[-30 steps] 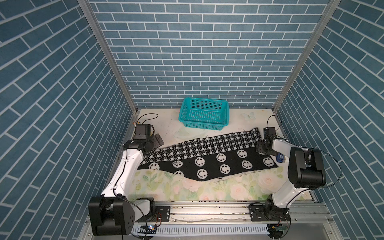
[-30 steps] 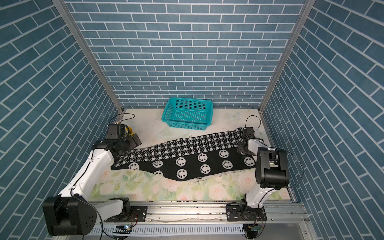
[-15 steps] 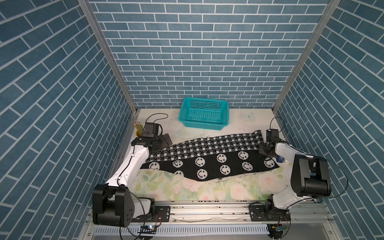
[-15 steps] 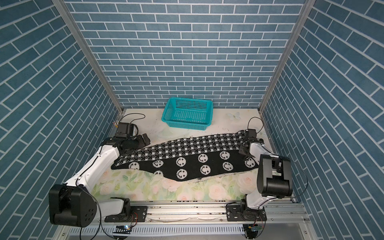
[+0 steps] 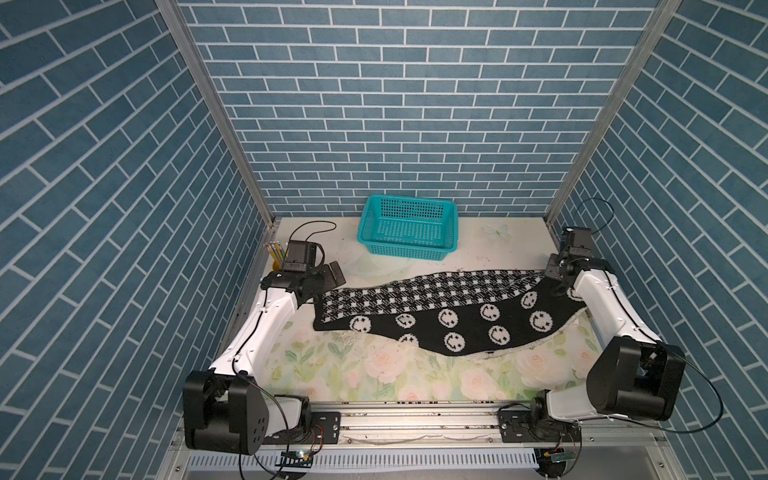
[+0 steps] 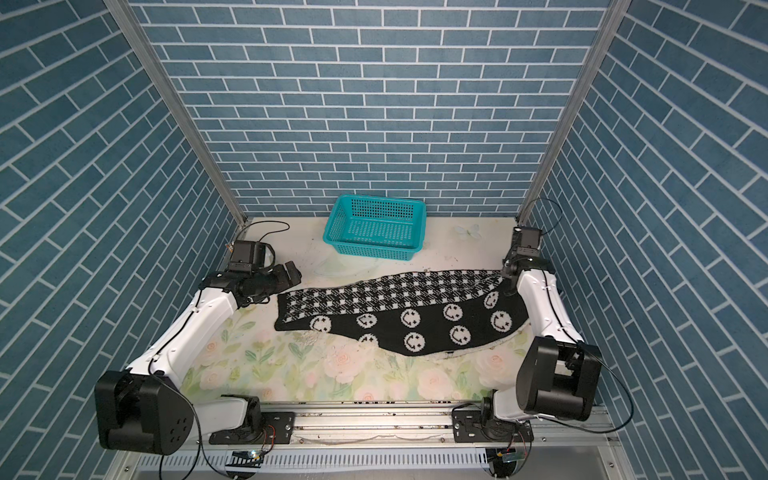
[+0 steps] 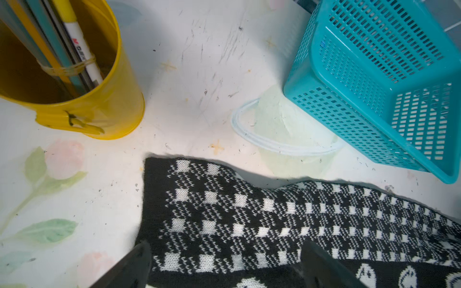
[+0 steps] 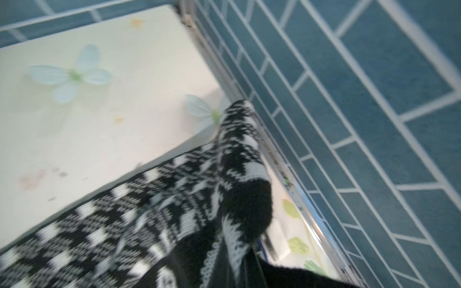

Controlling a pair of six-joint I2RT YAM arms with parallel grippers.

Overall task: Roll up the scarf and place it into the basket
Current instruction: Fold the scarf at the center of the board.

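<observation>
Blue brick-print walls box in a floral counter (image 5: 374, 386), bare along its near edge by the front rail. Beyond that the scarf (image 5: 457, 320) stretches across the counter, smiley side up, with no roll started. Things have changed in the last second. The right gripper (image 5: 556, 280), apart a moment ago, has clamped together on the scarf's far right corner, which the right wrist view shows bunched and raised. The left gripper (image 5: 328, 276) has swung forward to hover over the check band near its left end, jaws wide apart and gripping nothing. Rolling looks set to begin from the right end. Farthest back, the basket (image 5: 407, 251) stands empty, near the scarf but not touching it.
</observation>
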